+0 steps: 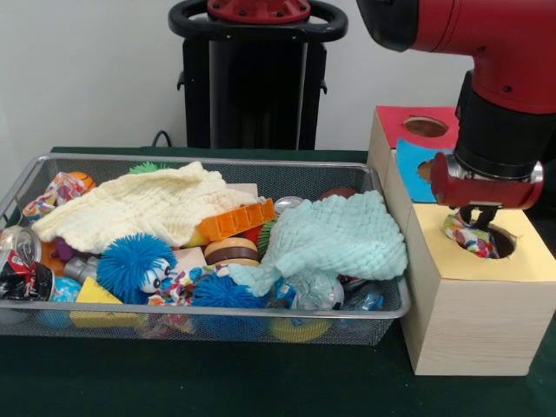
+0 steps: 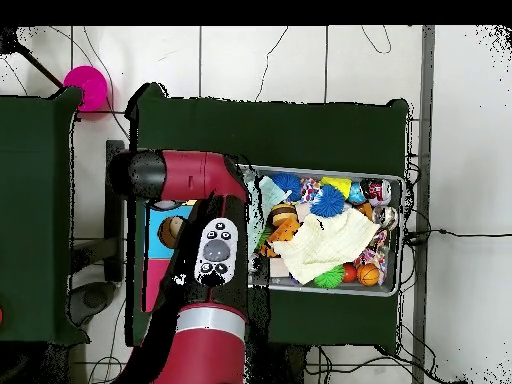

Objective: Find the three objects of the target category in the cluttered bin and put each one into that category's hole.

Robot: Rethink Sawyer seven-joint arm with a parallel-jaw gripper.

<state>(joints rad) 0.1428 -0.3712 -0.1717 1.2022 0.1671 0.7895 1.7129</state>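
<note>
Hovering over the yellow-faced hole (image 1: pixel 497 241), the gripper (image 1: pixel 479 217) pinches a polka-dot cloth (image 1: pixel 466 234) half inside (jaws closed on fabric); released now, it might snag the ragged edge and drape outside

Plain white wall (image 1: pixel 87 69) behind, dark green desk (image 1: pixel 217 382) below, white tiled floor (image 2: pixel 460 120), pink round object (image 2: pixel 88 88) at ten o'clock

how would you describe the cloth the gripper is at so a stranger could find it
Start at the three wooden boxes right of the wire bin in the front view and take the nearest, yellow-topped box. In its round hole, under the gripper, sits a polka-dot cloth: thin, white, multicoloured spots, unlike the bin's plain knitted cloths.
</note>
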